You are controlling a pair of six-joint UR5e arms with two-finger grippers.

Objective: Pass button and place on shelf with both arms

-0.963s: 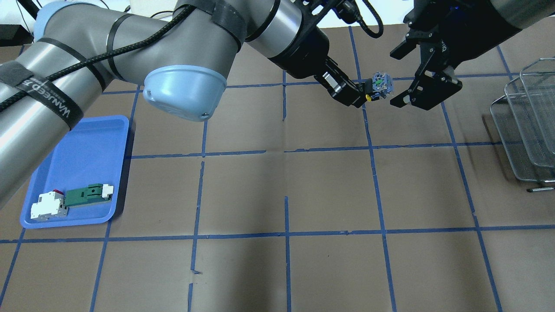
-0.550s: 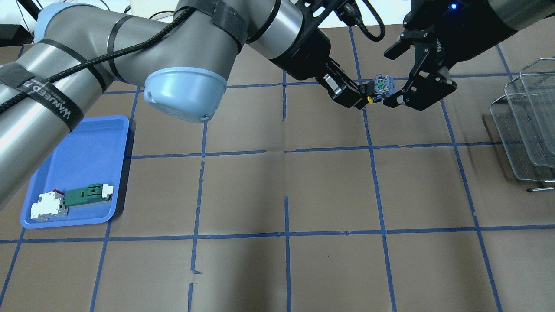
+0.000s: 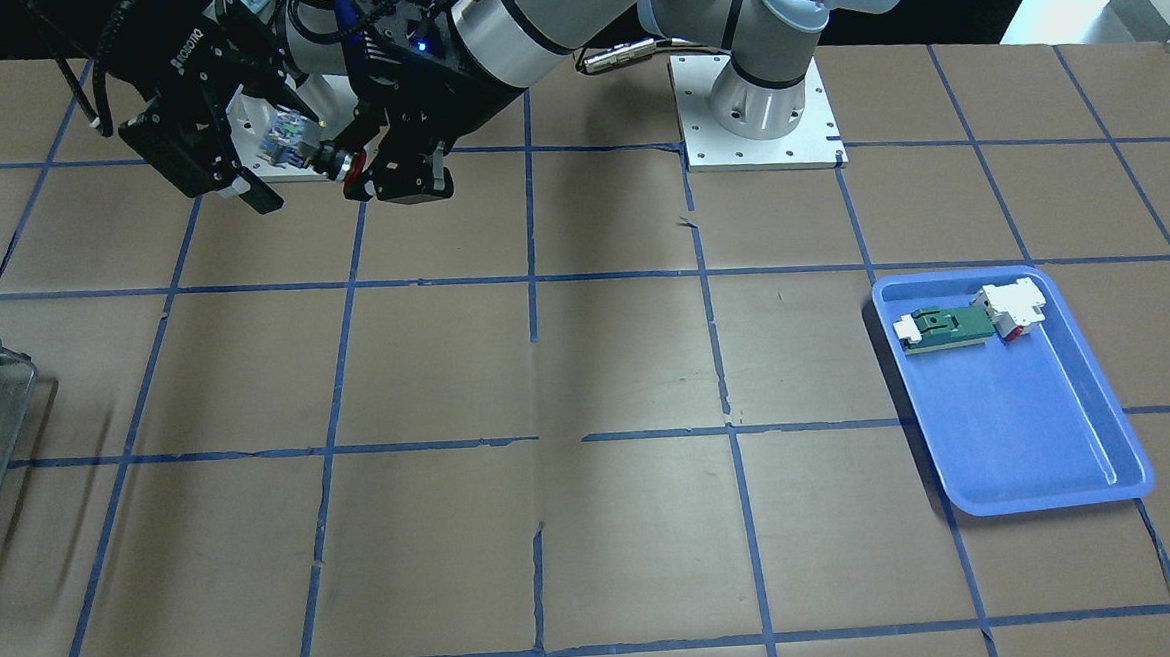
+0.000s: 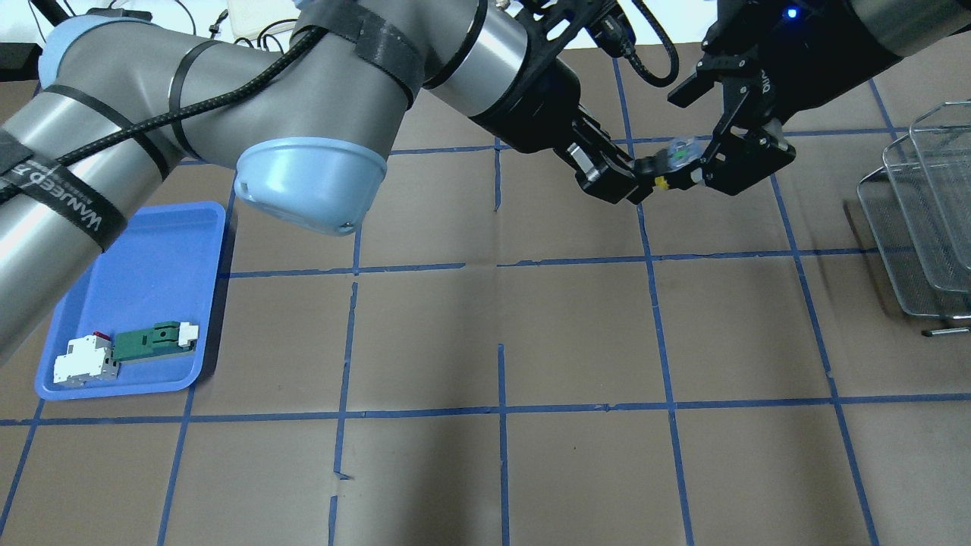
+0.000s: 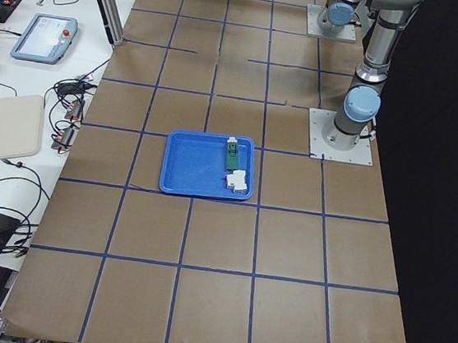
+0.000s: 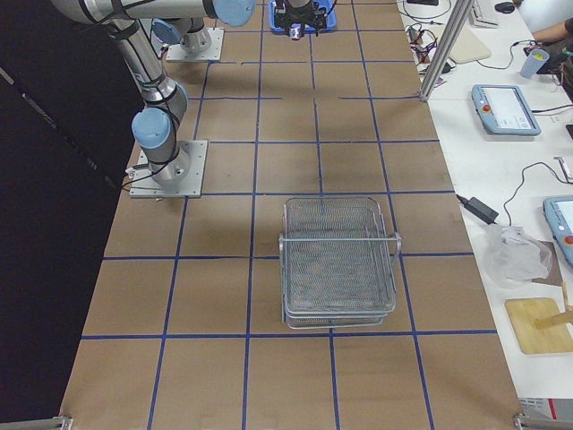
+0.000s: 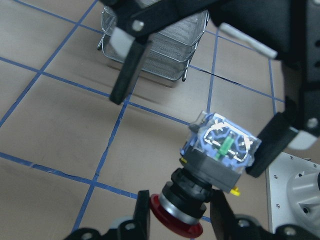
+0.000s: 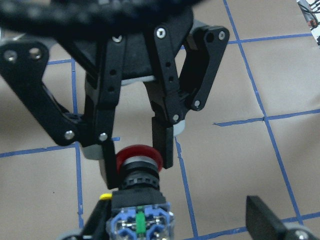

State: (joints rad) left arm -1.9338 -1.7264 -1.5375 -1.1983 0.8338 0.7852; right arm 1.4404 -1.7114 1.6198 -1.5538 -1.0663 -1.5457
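Observation:
The button is held in the air over the table's far side. My left gripper is shut on its red cap and black collar, as the left wrist view and the right wrist view also show. The bluish clear block end points at my right gripper, which is open with its jaws wide on either side of the block. One finger sits close against the block's side and the other stands well off. The wire-mesh shelf stands at the table's right edge.
A blue tray at the left holds a green-and-white flat part and a white block with a red side. The shelf also shows in the exterior right view. The brown table carries a blue tape grid.
My right gripper has moved slightly left, and the button's block end now lies between its open jaws. The left gripper has shifted slightly, tilting the button.

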